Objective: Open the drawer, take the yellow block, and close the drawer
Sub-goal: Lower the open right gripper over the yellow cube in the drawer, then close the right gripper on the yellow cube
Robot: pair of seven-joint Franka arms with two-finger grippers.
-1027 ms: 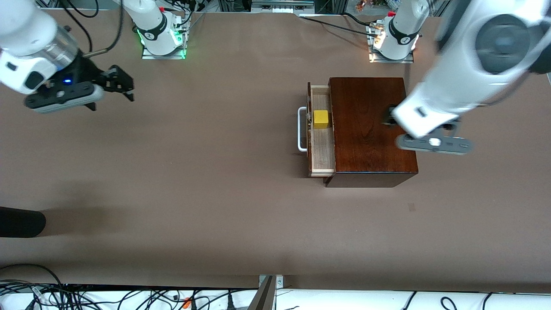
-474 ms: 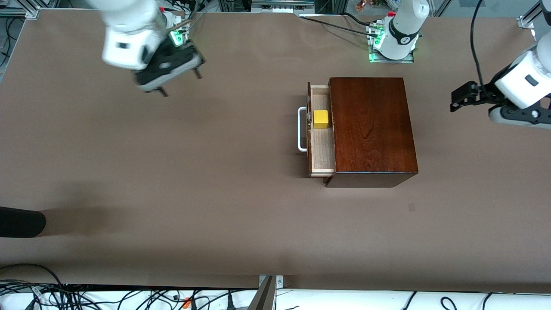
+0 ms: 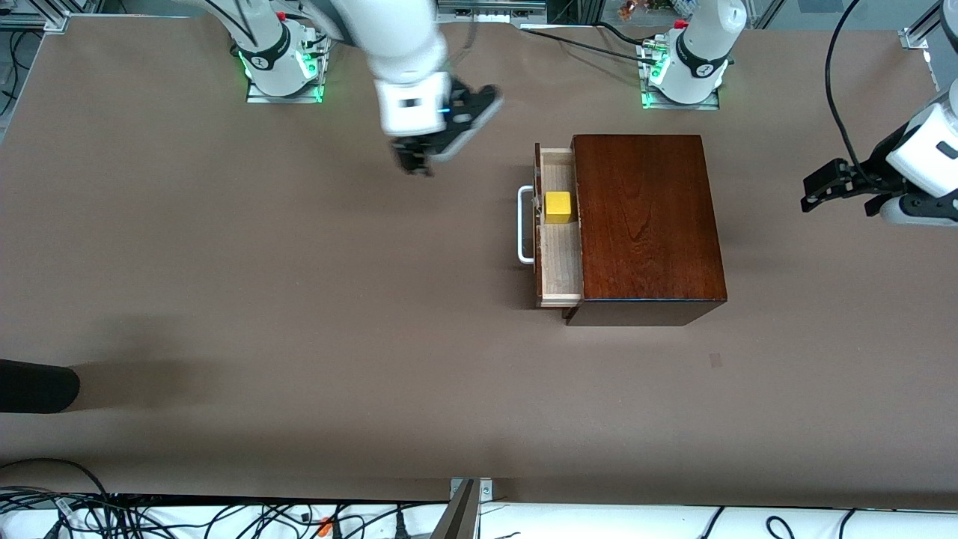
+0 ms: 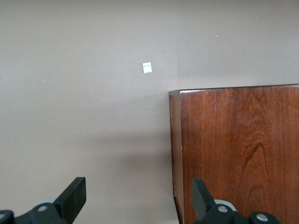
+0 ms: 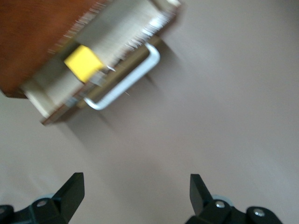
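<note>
The dark reddish-brown box [image 3: 644,224] stands toward the left arm's end of the table. Its drawer [image 3: 560,258] is pulled partly out, showing the pale inside and the white handle [image 3: 524,224]. The yellow block [image 3: 558,206] sits in the drawer. My right gripper [image 3: 416,163] is open and empty over bare table, on the handle side of the drawer. Its wrist view shows the block [image 5: 83,62] and handle [image 5: 126,84] ahead of the gripper [image 5: 135,191]. My left gripper [image 3: 837,201] is open and empty over the table beside the box, which shows in its wrist view [image 4: 238,149].
A black object [image 3: 37,385] reaches in at the table's edge at the right arm's end. A small mark [image 3: 716,360] lies on the table nearer the camera than the box. Cables and a metal bracket [image 3: 464,509] line the near edge.
My right gripper has swept from the right arm's end of the table toward the drawer. My left gripper has left the box top and gone out to the left arm's end.
</note>
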